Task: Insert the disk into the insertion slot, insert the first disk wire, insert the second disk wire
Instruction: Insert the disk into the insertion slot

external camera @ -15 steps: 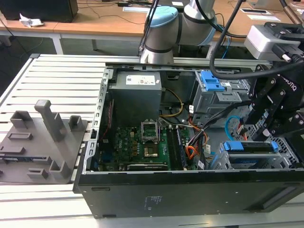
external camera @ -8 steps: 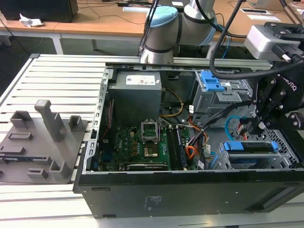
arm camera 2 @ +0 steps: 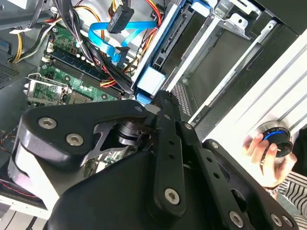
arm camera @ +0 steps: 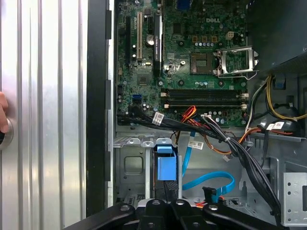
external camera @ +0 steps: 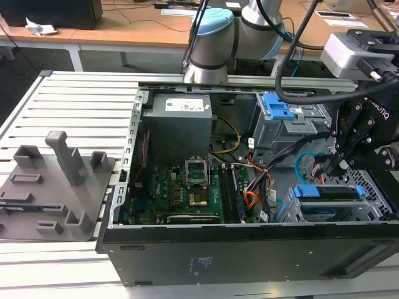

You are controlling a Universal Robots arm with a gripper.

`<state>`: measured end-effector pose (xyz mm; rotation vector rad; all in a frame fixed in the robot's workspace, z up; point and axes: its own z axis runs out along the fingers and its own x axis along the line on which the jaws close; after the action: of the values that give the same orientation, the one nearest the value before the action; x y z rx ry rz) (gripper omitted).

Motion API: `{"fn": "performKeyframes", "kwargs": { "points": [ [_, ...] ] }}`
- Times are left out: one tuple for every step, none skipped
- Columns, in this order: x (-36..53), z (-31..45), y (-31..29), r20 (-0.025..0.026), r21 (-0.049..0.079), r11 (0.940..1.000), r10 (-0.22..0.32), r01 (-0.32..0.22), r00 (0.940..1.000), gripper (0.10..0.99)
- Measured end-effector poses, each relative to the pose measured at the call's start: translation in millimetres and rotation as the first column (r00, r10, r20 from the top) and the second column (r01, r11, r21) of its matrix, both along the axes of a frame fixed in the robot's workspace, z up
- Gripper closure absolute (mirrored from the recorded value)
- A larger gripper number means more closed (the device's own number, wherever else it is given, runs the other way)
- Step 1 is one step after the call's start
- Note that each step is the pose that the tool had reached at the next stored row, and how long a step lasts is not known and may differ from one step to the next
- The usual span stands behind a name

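Exterior view: disk [external camera: 327,190] sits in the slot [external camera: 377,196], gripper [external camera: 340,167] right on top of it. Looks like the wires aren't done, since the blue wire [arm camera: 211,181] lies loose near the slot in the first wrist view. The gripper's closed, and the disk's far end is hidden.

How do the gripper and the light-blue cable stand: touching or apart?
Apart. In the second wrist view, dark wires lie between the gripper and the light-blue cable.
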<state>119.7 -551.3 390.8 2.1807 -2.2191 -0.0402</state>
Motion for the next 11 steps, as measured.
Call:
{"fn": "performKeyframes", "kwargs": {
  "points": [
    [0.0, 0.0, 0.0, -0.0001, 0.0, 1.0, 0.0, 0.0, 1.0, 0.98],
    [1.1, -0.2, 0.1, 0.0, 0.0, 1.0, 0.0, 0.0, 1.0, 0.98],
    [2.3, -0.2, 0.2, -0.0004, 0.0, 1.0, 0.0, 0.0, 1.0, 0.98],
    [3.6, -0.1, 0.2, -0.0007, 0.0, 1.0, 0.0, 0.0, 1.0, 0.98],
    [4.7, -0.3, 0.3, -0.0008, 0.0, 1.0, 0.0, 0.0, 1.0, 0.98],
    [5.3, -0.7, 0.3, -0.0009, 0.0, 1.0, 0.0, 0.0, 1.0, 0.98],
    [5.4, -1.2, 0.3, -0.0009, 0.0, 1.0, 0.0, 0.0, 1.0, 0.98],
    [5.4, -2.2, 0.3, -0.0009, 0.0, 1.0, 0.0, 0.0, 1.0, 0.98],
    [5.5, -2.9, 0.3, -0.0009, 0.0, 1.0, 0.0, 0.0, 1.0, 0.98],
    [5.6, -5.0, 0.3, -0.0009, 0.0, 1.0, 0.0, 0.0, 1.0, 0.98],
    [5.6, -6.7, 0.3, -0.0009, 0.0, 1.0, 0.0, 0.0, 1.0, 0.98]
  ]
}}
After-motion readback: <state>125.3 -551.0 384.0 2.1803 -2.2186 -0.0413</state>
